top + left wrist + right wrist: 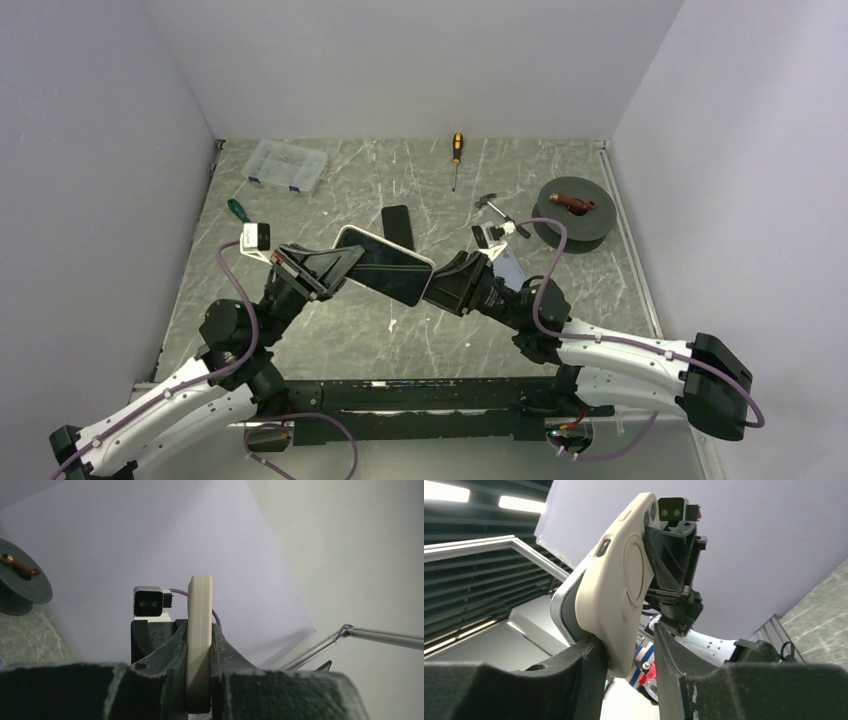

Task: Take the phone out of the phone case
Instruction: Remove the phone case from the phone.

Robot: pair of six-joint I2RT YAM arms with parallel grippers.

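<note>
phone case: we see a cream, soft-looking phone case [616, 580] with a round ring pressed into its back, raised button bumps on its side and a cut-out at the top corner where camera lenses show.
phone: the phone [392, 268] sits in the case with its dark screen facing up. From the right wrist view, a silvery strip of its frame shows beside the case's lower rim.
where it is: the cased phone is held in the air above the middle of the counter [330, 340], tilted, and spans the space between the two arms.
left hand: the left hand [199, 635] pinches the case edge-on, with both fingers pressed flat against its two faces.
right hand: the right hand [626, 640] has its fingers spread around the case's lower corner. One finger touches the front, and we see a slit of daylight at the other.
arm pose: both arms reach forward and inward, with elbows out, so the wrists meet over the centre.
counter: the counter is grey and marbled. At the back it carries a clear compartment box [287, 165], a yellow-handled screwdriver [456, 155], a green-handled screwdriver [237, 211], a small hammer [492, 205], a dark spool [572, 215] and a flat black slab [397, 222].
room: plain pale walls [100, 150] enclose three sides.
</note>
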